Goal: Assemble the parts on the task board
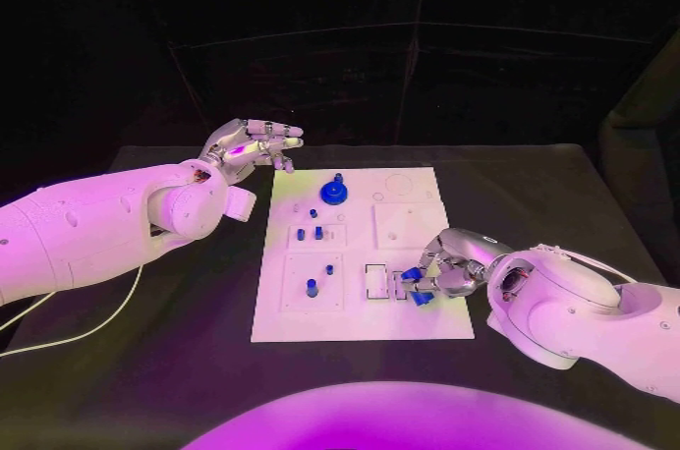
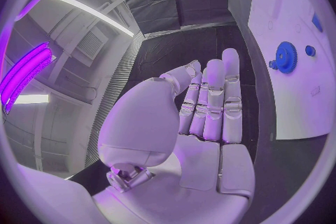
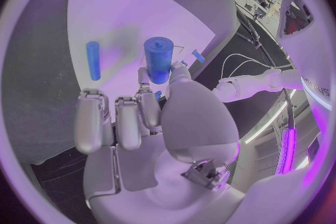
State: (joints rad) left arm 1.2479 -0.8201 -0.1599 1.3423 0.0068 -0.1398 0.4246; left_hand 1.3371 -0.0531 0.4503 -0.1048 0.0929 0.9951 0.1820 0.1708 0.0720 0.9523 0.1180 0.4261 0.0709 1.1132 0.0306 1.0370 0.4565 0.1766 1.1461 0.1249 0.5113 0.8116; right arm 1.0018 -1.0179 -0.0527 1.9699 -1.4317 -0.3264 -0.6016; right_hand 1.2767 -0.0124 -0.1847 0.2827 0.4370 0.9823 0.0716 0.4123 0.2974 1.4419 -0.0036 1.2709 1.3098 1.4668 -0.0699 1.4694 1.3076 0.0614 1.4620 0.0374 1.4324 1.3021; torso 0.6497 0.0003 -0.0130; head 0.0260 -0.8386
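The right hand [image 1: 436,269] pinches a short blue plastic cylinder [image 3: 159,59] on its side over the white task board's [image 1: 411,317] near-right corner; the left hand [image 1: 253,145], fingers spread, hovers far-left.

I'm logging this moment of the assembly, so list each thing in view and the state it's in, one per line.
Left silver hand: off the board's far left corner, fingers apart, holding nothing.
Right silver hand: over the board's near right part, pinching a blue cylinder.
White task board: flat on the black table.
Blue gear: standing on the board's far part.
Small blue pegs: upright in the board's left side.
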